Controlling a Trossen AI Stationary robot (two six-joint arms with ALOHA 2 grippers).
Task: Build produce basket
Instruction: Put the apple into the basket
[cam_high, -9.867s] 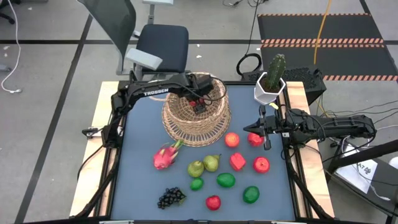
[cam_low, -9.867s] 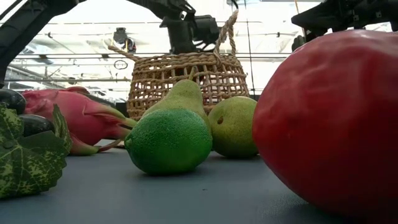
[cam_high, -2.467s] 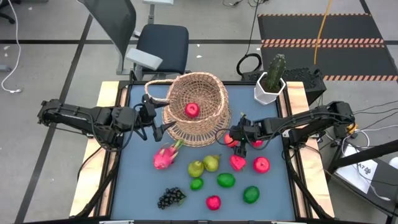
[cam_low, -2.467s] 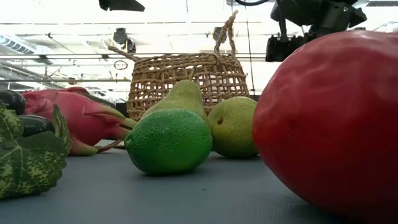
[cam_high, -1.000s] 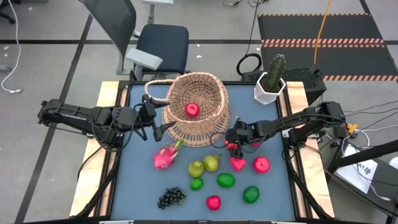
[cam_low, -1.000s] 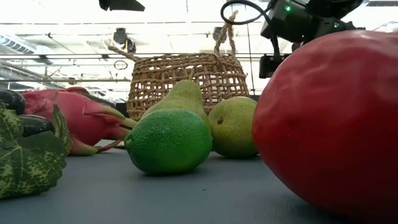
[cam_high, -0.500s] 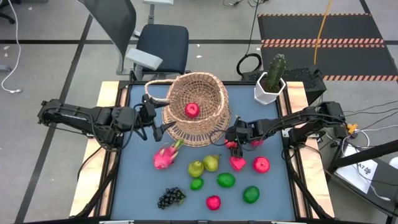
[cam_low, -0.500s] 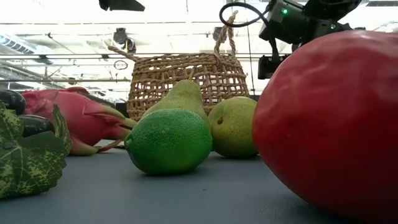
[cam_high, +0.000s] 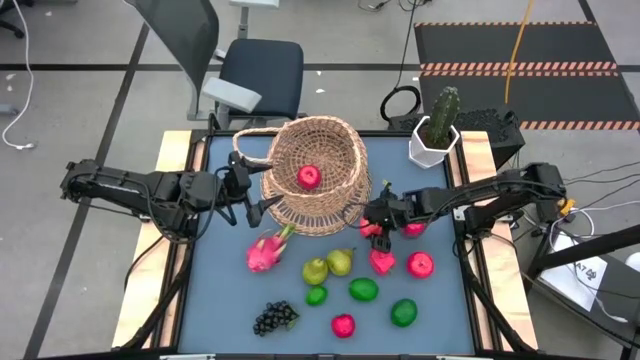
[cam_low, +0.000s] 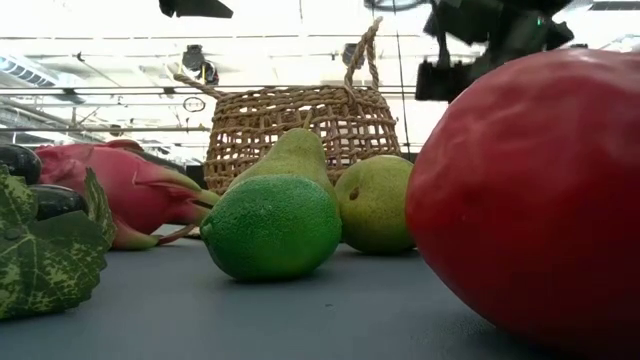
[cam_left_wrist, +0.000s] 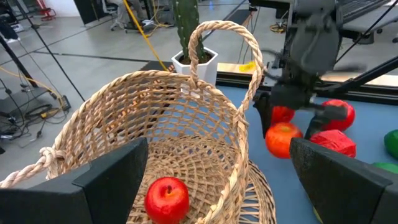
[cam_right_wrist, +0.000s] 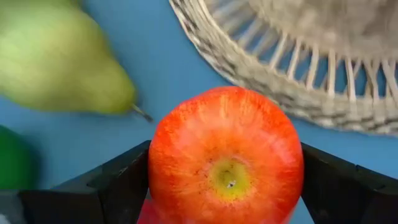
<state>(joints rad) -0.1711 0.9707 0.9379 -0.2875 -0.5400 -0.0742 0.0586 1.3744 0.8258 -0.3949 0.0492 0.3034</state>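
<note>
The woven basket (cam_high: 315, 178) stands at the table's far middle with one red apple (cam_high: 309, 177) inside it. My right gripper (cam_high: 374, 226) is just right of the basket's near side, shut on another red apple (cam_right_wrist: 225, 155). My left gripper (cam_high: 252, 205) waits open beside the basket's left wall, with nothing between its fingers. Loose on the table lie a dragon fruit (cam_high: 265, 250), two pears (cam_high: 328, 266), green fruits (cam_high: 363, 289), more red fruits (cam_high: 420, 264) and dark grapes (cam_high: 273, 318). My right gripper pinches the red apple by two opposite sides (cam_right_wrist: 155, 168) between its two fingers (cam_right_wrist: 118, 183). The fingers slant down from the table's right side. The apple's dimpled end (cam_right_wrist: 229, 180) faces back toward the wrist. It hangs a little above the table (cam_left_wrist: 281, 139).
A white pot with a cactus (cam_high: 432, 140) stands at the far right corner. The basket's looped handle (cam_left_wrist: 217, 37) rises over its rim on the side toward my right arm. A red fruit (cam_high: 382, 262) lies just below the held apple.
My right gripper has come down beside the basket, and the red apple is now between its fingers. My left arm has risen and moved aside.
</note>
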